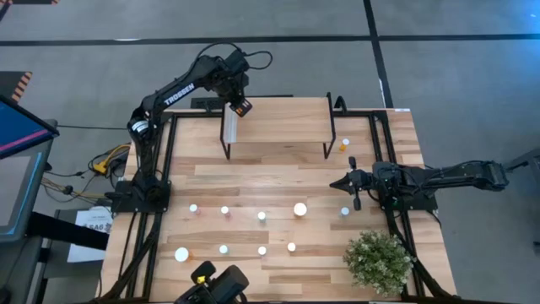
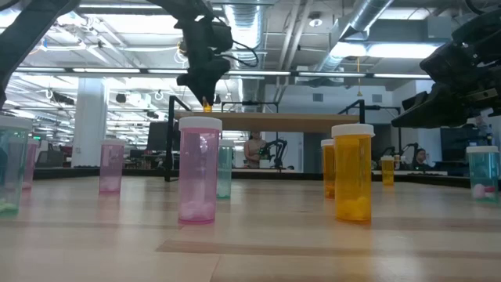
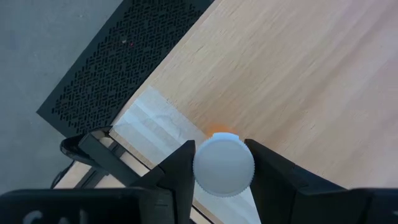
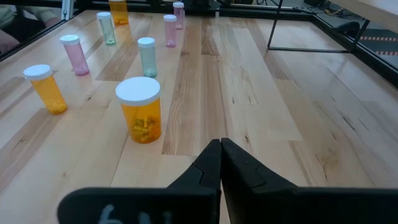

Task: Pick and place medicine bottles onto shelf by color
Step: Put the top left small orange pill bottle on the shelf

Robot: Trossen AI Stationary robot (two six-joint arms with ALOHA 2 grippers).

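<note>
The left gripper (image 3: 222,167) clamped a small orange medicine bottle with a white cap (image 3: 224,165) above the white-strip edge of the raised light-wood shelf on black legs (image 1: 278,127). The right gripper (image 4: 221,163), fingers pressed together and empty, waited near the wooden table's (image 1: 278,190) right edge.

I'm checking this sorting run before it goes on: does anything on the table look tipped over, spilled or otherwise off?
Nothing stands out. The bottles on the table all stand upright with caps on, as does one at the shelf's right end. The left gripper holds an orange bottle upright over the shelf's white strip; the right gripper waits, shut.
</note>
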